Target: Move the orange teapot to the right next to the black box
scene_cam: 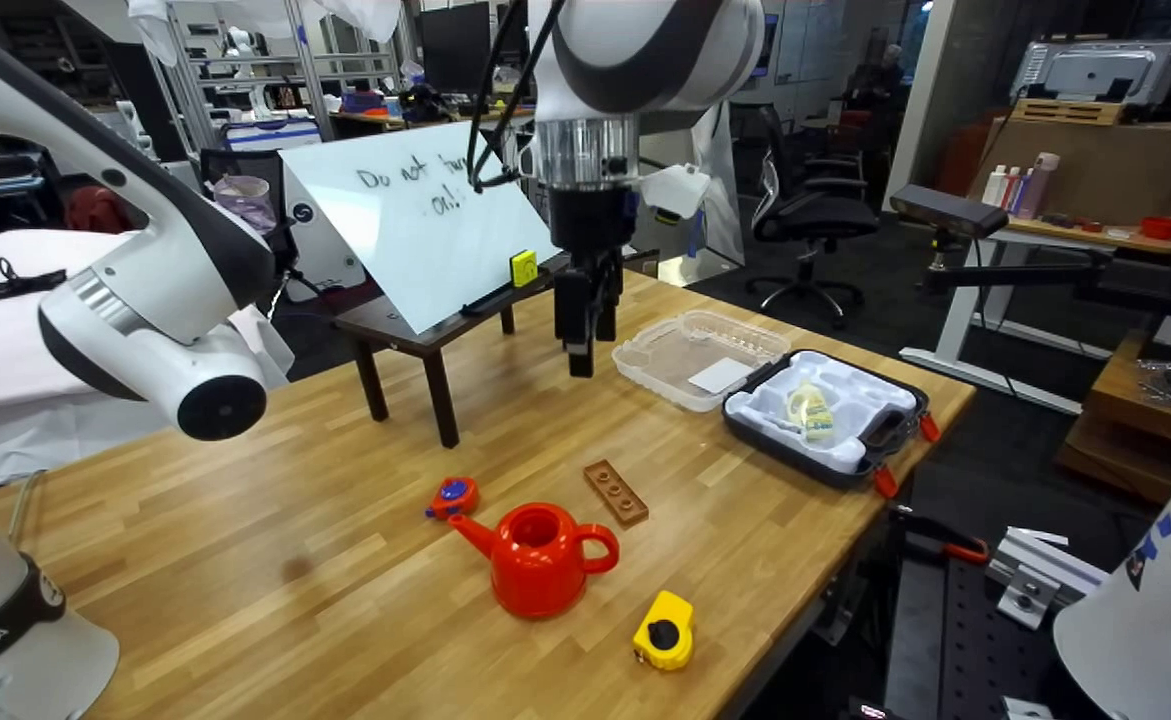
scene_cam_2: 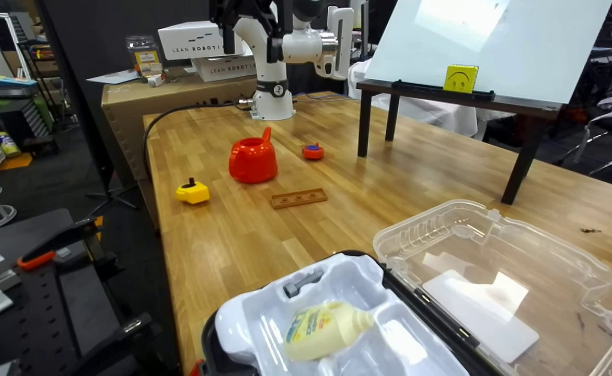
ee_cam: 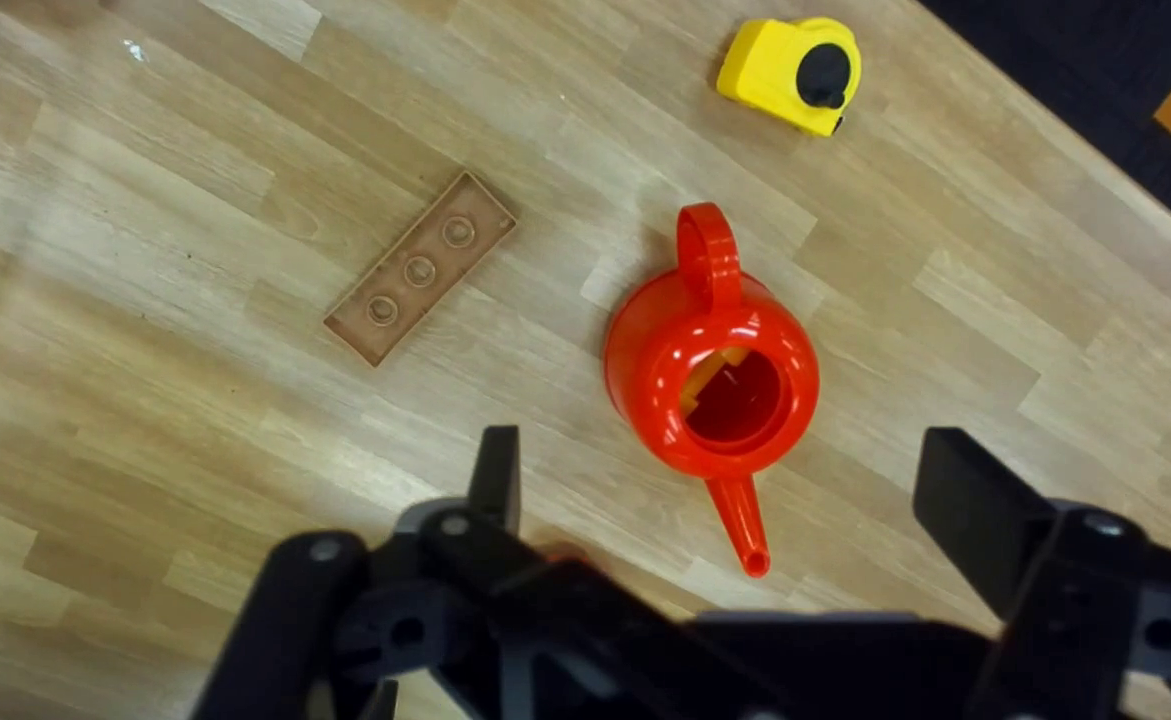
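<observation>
The orange teapot [scene_cam: 537, 560] stands upright on the wooden table, its lid opening uncovered; it also shows in an exterior view [scene_cam_2: 253, 162] and in the wrist view [ee_cam: 645, 370]. Some orange pieces show inside it. The black box [scene_cam: 790, 460] lies open near the table edge with a white insert and a pale yellow bottle; it also shows in an exterior view [scene_cam_2: 415, 308]. My gripper [scene_cam: 593, 352] is open and empty, high above the table. In the wrist view its fingers [ee_cam: 720, 440] are wide apart, with the teapot between and beyond them, not touched.
A brown brick plate [scene_cam: 616, 492], a yellow tape measure [scene_cam: 665, 632] and a small red-blue toy [scene_cam: 455, 496] lie around the teapot. A translucent lid [scene_cam: 660, 385] adjoins the box. A dark stand [scene_cam: 415, 340] bears a whiteboard. Another arm [scene_cam: 160, 270] stands at the table.
</observation>
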Action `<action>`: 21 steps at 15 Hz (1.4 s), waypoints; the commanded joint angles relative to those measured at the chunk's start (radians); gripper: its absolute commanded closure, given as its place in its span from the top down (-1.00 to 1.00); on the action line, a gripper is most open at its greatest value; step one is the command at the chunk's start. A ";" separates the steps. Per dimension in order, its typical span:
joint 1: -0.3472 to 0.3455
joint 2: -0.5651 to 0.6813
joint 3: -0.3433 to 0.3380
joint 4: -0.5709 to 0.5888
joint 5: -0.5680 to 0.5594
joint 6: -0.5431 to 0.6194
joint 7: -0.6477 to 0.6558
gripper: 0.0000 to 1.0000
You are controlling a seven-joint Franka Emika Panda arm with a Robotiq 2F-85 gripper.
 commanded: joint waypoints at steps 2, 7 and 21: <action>-0.005 0.079 0.027 -0.027 -0.023 0.076 0.000 1.00; 0.003 0.164 0.067 -0.015 -0.036 0.105 -0.016 1.00; -0.007 0.377 0.127 0.069 -0.028 0.080 -0.049 1.00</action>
